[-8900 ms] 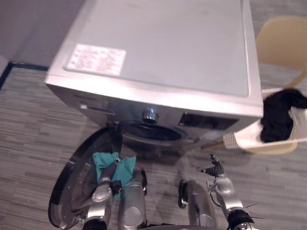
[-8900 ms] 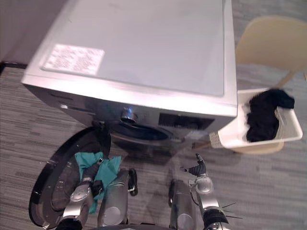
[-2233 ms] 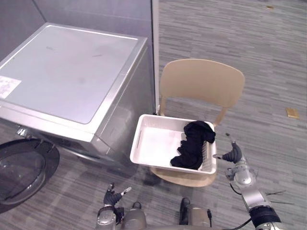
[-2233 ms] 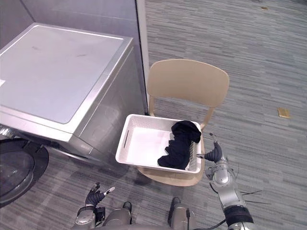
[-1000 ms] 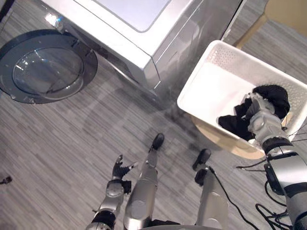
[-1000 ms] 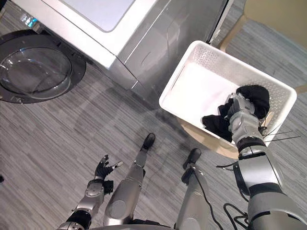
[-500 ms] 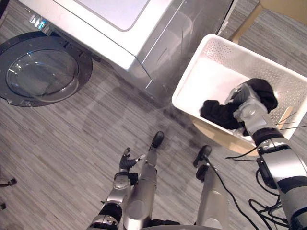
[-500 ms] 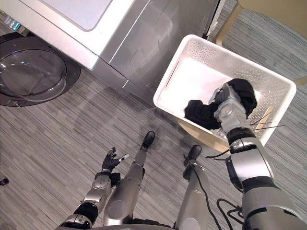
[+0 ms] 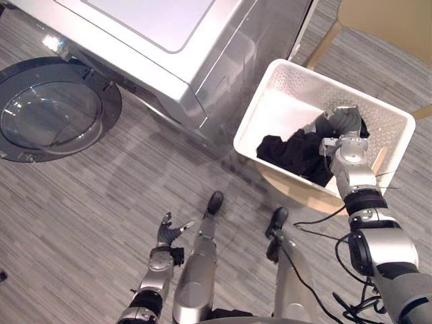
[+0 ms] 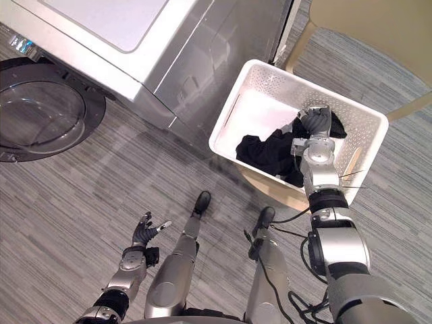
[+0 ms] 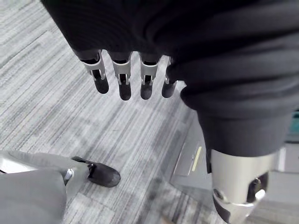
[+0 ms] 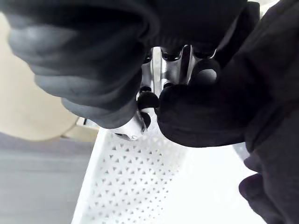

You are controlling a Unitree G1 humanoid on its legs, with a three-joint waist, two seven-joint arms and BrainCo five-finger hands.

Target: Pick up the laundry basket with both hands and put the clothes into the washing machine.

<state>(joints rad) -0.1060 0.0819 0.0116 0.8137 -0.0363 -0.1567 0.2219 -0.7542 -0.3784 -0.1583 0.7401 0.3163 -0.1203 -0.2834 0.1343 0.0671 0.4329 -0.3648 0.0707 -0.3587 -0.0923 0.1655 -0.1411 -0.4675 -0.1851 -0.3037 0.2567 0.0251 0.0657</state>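
Black garment (image 9: pixel 293 152) lies in the white laundry basket (image 9: pixel 307 79), stretched from the right hand (image 9: pixel 344 145) toward the washing machine (image 9: pixel 202 40) side — this hand is curled into its cloth. The left hand (image 9: pixel 167 233) hangs low with straight fingers, well apart from the basket.

A grey floor (image 9: pixel 101 196), streaked with fine lines and laid in staggered strips, is seen from above across the room. A pale tan chair (image 9: pixel 388 23) is placed at the upper right. Its smooth back, a slanted leg (image 9: pixel 325 42) and the rounded edge of its seat (image 9: pixel 297 194) are shown.
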